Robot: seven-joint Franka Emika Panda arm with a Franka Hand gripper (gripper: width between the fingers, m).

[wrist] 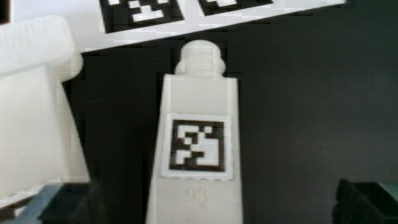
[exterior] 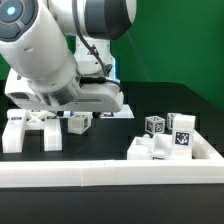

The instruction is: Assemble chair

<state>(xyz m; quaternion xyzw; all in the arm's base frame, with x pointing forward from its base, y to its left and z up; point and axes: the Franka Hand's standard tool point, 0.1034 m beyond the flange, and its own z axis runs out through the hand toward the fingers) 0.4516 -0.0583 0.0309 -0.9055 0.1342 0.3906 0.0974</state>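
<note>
In the wrist view a long white chair leg with a rounded peg end and a black-and-white tag lies on the black table. My gripper is open. Its dark fingertips stand wide on either side of the leg, apart from it. A large white chair piece lies beside the leg. In the exterior view my arm hangs low over the white parts at the left, and the fingers are mostly hidden. A small tagged cube sits beside them. More tagged chair pieces are clustered at the exterior view's right.
The marker board lies beyond the leg's peg end. The long white border frame runs along the front of the table. A green wall stands behind.
</note>
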